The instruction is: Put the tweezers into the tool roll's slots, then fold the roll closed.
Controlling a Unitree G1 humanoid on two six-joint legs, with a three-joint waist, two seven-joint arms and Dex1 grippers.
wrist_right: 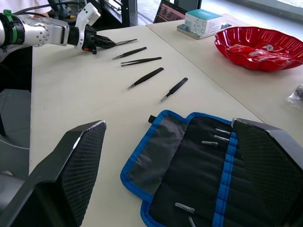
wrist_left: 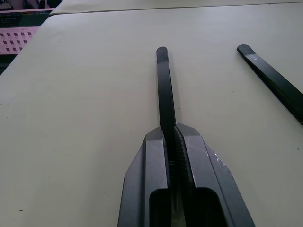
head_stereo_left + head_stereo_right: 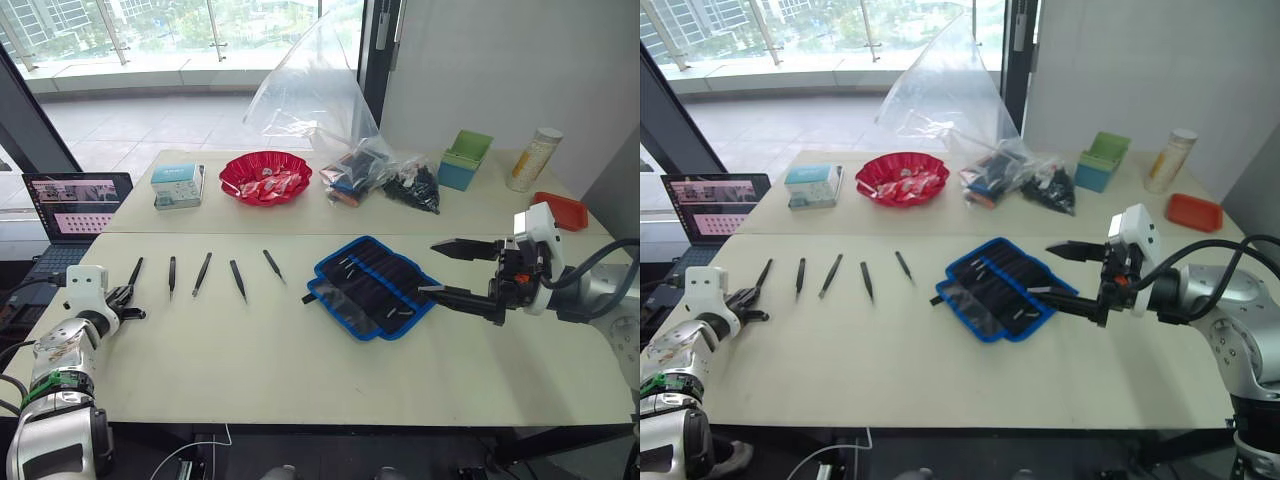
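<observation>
Several slim black tweezers lie in a row on the table's left half, such as one (image 3: 202, 273) and another (image 3: 238, 279). My left gripper (image 3: 128, 298) is shut on the leftmost tweezers (image 2: 164, 94), which rest low on the table. The tool roll (image 3: 372, 285) lies open and flat at the centre right, black with blue trim. Its slots (image 1: 208, 161) run side by side, with a few pale metal tips showing in them. My right gripper (image 3: 428, 268) hovers open over the roll's right end, with nothing between its fingers (image 1: 80, 161).
Along the back stand a laptop (image 3: 75, 205), a small box (image 3: 178, 185), a red bowl (image 3: 265, 177), clear plastic bags (image 3: 340, 120), a blue-green bin (image 3: 465, 160), a bottle (image 3: 533, 158) and a red tray (image 3: 560, 208).
</observation>
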